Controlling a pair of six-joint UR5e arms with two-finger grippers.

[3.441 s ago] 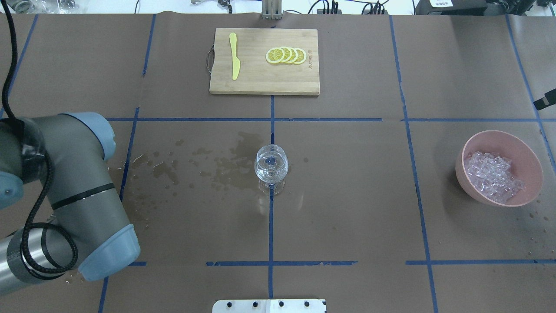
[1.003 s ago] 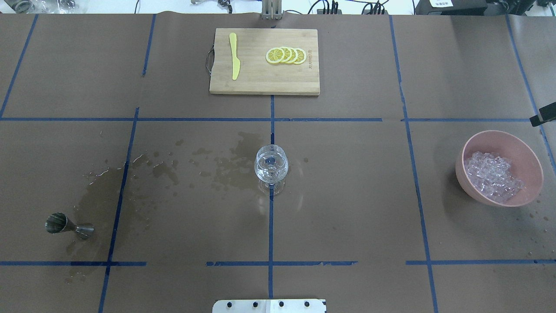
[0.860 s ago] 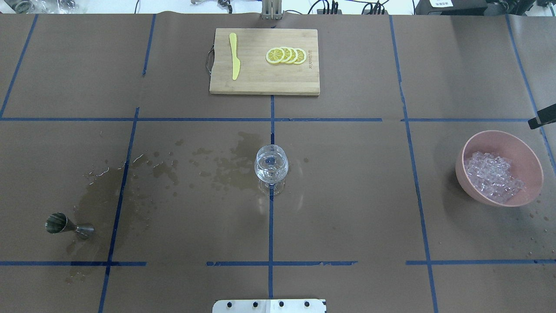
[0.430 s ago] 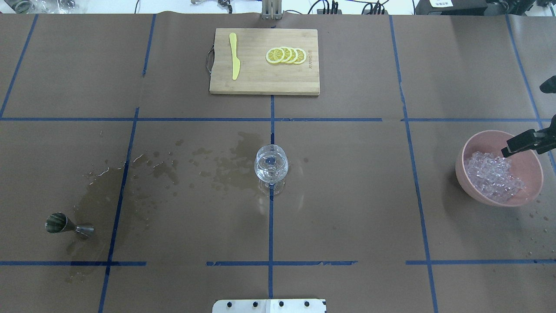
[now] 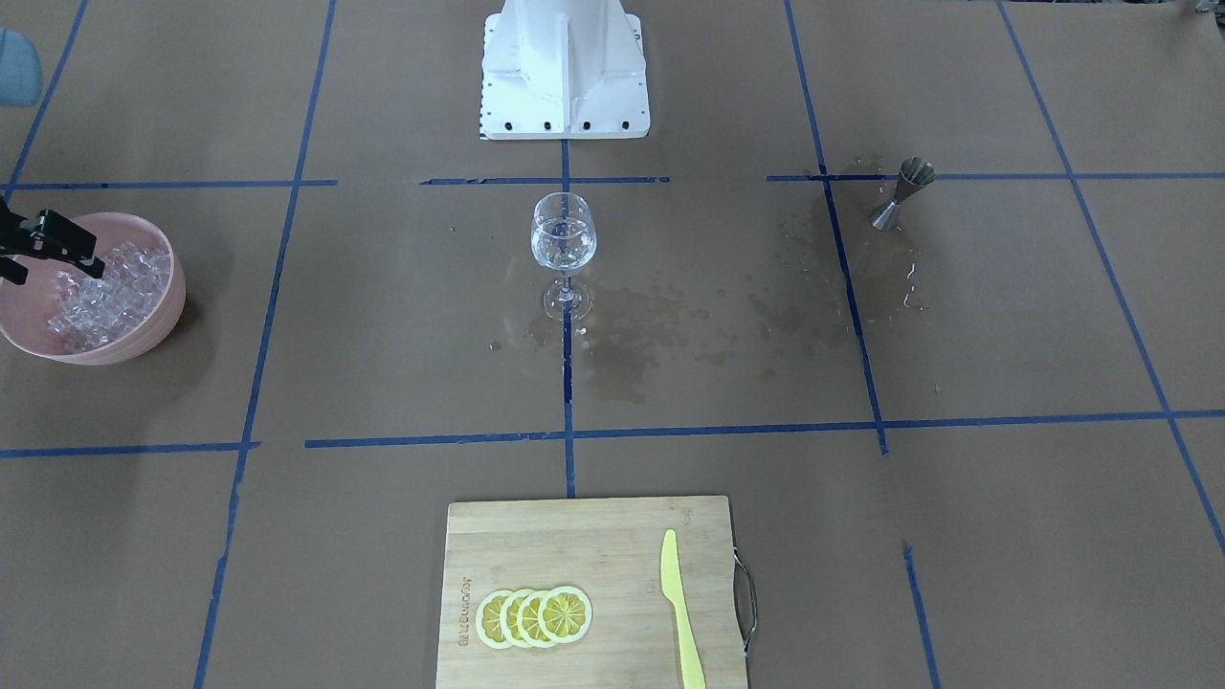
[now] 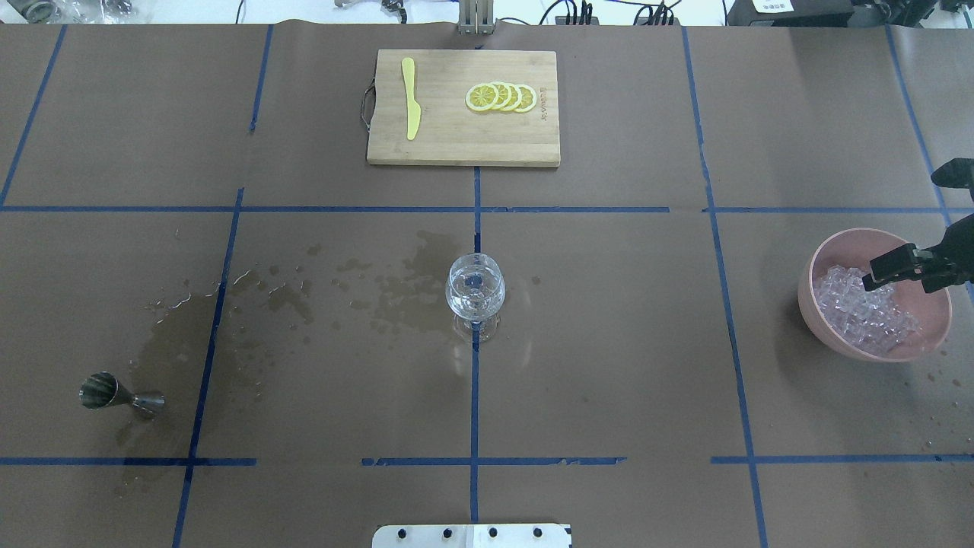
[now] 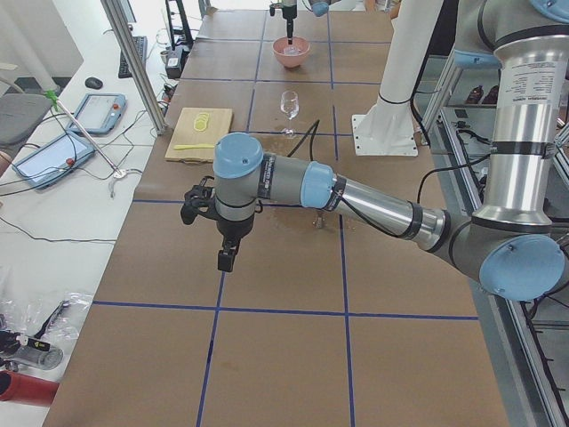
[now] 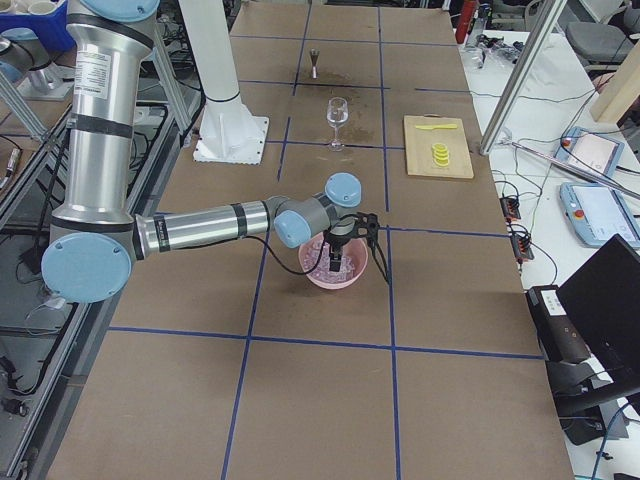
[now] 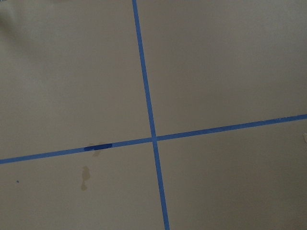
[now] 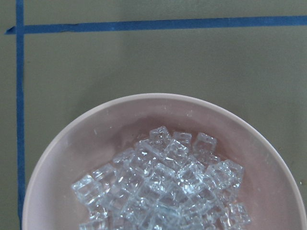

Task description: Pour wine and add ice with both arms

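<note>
Now the small clear ice cubes [image 6: 860, 312] lie heaped in the round pink bowl [image 6: 845, 247] as before, but the right gripper [image 5: 53, 266] has come further in over them than a moment ago. Its black fingers [image 6: 890, 266] stand apart and carry nothing. The clear, colourless wine [image 5: 563, 256] sits unchanged, low in the stemmed glass goblet [image 6: 474, 329] at the table's middle. The left arm [image 7: 356, 191] covered the table's left part some seconds ago and is gone from the overhead view. There a steel double-cone jigger [image 6: 114, 394] now shows beside a dark wet stain [image 6: 171, 342]. The frame edge cuts the right gripper in both top views. The left gripper [image 7: 226, 258] appears only from the side, dark and small, so I cannot tell whether it is open. The cover is matt brown paper [image 6: 609, 342] with blue tape lines [image 6: 474, 396].
</note>
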